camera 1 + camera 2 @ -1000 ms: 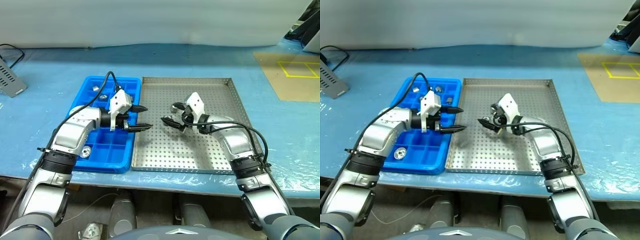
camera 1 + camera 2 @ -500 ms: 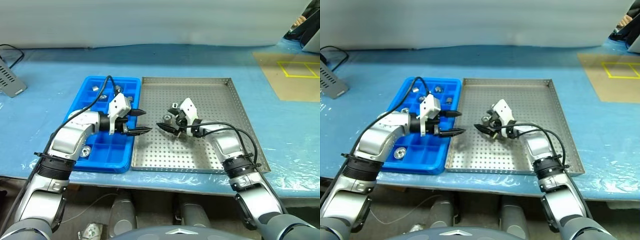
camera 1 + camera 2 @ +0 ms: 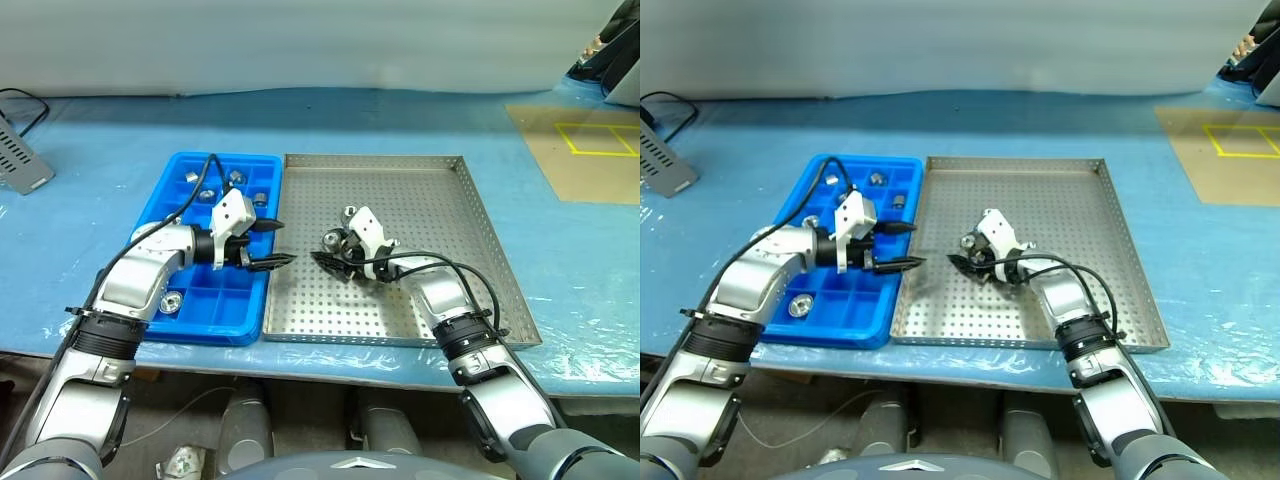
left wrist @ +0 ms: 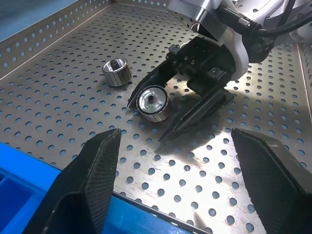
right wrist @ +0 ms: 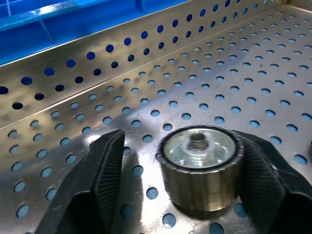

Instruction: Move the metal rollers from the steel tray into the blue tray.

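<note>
We see a metal roller (image 5: 202, 168) on the steel tray (image 3: 420, 180) between our right gripper's (image 4: 155, 119) parted fingers; our left gripper's (image 3: 275, 243) fingers stand apart, empty.

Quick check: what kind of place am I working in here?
Likely a factory parts-sorting bench: a perforated steel tray, a compartmented blue tray holding metal rollers, and yellow tape markings.

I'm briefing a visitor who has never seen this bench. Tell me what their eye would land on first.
First, the right gripper low on the steel tray, its black fingers either side of a metal roller; a second roller lies just beyond. Next, the bright blue tray beside it, already holding rollers, with the open left gripper over its inner edge.
</note>
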You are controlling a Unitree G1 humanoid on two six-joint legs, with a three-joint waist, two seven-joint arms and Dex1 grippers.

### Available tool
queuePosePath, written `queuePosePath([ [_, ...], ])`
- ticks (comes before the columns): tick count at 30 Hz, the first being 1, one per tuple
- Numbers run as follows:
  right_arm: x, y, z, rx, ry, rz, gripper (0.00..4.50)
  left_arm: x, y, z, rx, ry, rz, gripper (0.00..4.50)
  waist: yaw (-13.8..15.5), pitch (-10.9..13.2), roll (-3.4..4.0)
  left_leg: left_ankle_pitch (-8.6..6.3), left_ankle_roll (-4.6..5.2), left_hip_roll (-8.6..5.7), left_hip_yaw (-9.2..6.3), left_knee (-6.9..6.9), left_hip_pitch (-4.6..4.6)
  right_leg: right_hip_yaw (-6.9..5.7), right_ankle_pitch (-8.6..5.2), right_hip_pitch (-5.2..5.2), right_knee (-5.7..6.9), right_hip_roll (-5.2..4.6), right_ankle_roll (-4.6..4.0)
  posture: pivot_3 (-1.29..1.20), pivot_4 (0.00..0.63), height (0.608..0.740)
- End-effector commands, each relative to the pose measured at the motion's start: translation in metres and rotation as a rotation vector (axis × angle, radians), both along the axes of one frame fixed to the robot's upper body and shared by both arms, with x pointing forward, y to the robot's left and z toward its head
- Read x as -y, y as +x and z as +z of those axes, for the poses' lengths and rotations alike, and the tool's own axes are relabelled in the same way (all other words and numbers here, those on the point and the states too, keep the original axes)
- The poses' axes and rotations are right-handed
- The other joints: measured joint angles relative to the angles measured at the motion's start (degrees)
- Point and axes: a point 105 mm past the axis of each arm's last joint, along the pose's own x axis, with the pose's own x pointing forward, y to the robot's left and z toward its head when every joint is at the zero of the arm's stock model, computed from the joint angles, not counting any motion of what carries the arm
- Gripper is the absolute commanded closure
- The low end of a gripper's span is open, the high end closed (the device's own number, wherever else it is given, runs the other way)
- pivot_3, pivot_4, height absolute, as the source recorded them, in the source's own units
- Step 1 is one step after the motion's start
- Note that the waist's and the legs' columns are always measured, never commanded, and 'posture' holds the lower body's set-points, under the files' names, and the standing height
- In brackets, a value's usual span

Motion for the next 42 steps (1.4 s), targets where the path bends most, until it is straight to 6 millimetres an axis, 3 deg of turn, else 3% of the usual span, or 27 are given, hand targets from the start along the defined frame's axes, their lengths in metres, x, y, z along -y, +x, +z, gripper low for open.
queuePosePath([
  [1,-0.003,-0.002,0.016,0.057,0.032,0.029,2.12,0.002,-0.001,0.008,0.044,-0.009,-0.007,0.67,0.00,0.00,0.00,0.00,0.00,0.00,0.00,0.00,0.00,0.00,0.00,0.00,0.00,0.00,0.00,-0.14,0.150,0.740],
  [3,-0.004,-0.002,0.018,0.064,0.025,0.021,2.74,0.002,-0.001,0.008,0.042,-0.010,-0.008,0.67,0.00,0.00,0.00,0.00,0.01,0.00,0.00,0.00,0.00,0.00,0.00,0.00,0.00,0.00,0.00,-0.14,0.150,0.740],
  [15,-0.010,-0.003,0.066,0.164,0.065,0.092,2.74,-0.009,-0.005,0.022,0.071,-0.048,0.010,0.67,-0.07,0.01,0.01,-0.01,0.01,0.00,0.00,-0.01,0.00,0.01,0.00,-0.01,-0.02,0.00,0.00,-0.16,0.150,0.740],
  [22,-0.018,-0.004,0.105,0.247,0.092,0.151,2.74,-0.033,-0.015,0.036,0.079,-0.075,0.077,0.67,-0.17,0.01,0.01,0.00,0.00,0.04,0.02,-0.10,0.03,0.00,-0.01,-0.04,-0.02,0.03,0.00,-0.12,0.150,0.740],
  [29,-0.050,-0.016,0.122,0.276,0.117,0.311,2.74,-0.046,-0.027,0.039,0.097,-0.080,0.172,0.67,0.13,0.01,0.02,-0.01,0.00,0.03,0.01,-0.12,0.00,-0.03,-0.01,-0.05,-0.04,0.01,0.00,0.03,0.150,0.740],
  [42,-0.104,-0.035,0.129,0.250,0.150,0.595,2.74,-0.084,-0.078,0.034,0.095,-0.063,0.482,0.67,3.83,0.03,0.00,0.08,-0.15,0.03,-0.05,-0.69,0.01,-0.16,-0.07,-0.15,-0.24,0.01,-0.06,0.33,0.150,0.740],
])
